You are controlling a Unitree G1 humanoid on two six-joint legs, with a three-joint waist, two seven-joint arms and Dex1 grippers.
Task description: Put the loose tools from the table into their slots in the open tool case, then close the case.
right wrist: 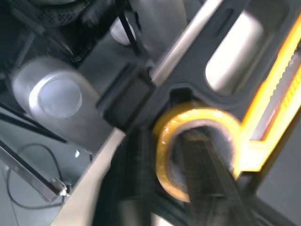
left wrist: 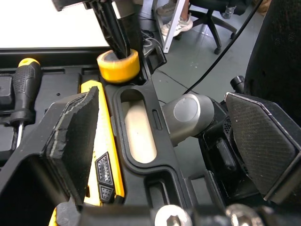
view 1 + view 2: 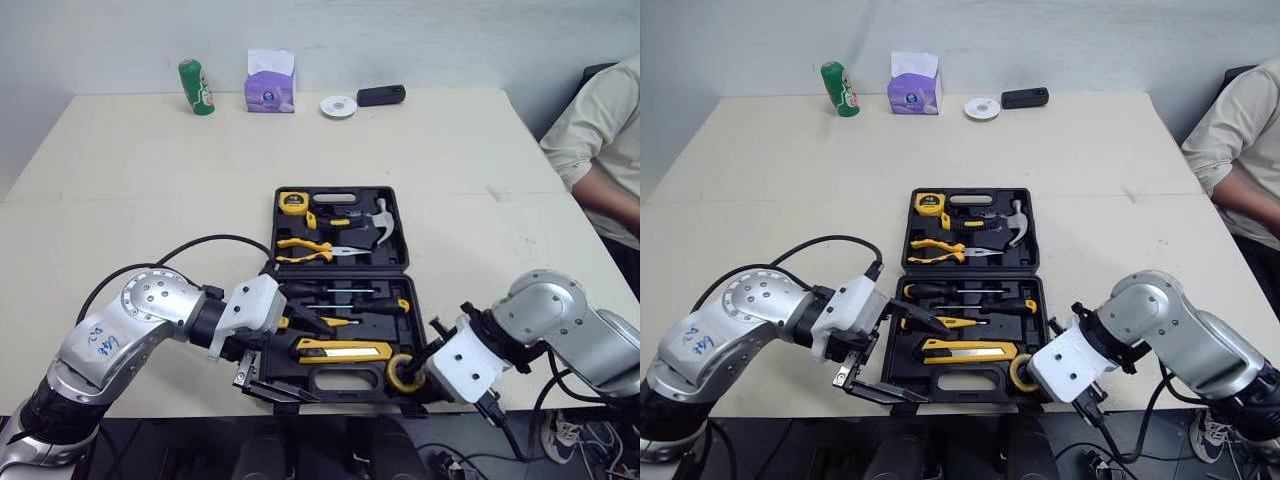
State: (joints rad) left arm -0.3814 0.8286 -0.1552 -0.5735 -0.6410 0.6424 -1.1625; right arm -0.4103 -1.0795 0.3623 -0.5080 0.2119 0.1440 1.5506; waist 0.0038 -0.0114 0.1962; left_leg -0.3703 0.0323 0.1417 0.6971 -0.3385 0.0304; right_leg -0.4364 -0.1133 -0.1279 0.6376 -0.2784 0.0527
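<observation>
Yellow tape roll (image 3: 404, 372): sitting at right gripper (image 3: 425, 366) tips, one finger inside its hole, releasing its wall. Left gripper (image 2: 162, 106): fingers standing apart over tool case (image 3: 340, 191) front edge.

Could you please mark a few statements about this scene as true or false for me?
1. The tool case lies open on the table. True.
2. The yellow tape roll is at the case's near right corner, by the right gripper. True.
3. The green can stands inside the case. False: it stands at the table's far edge, near the tissue box.
4. The left gripper's fingers are shut on a screwdriver. False: they are open, at the case's near edge.
</observation>
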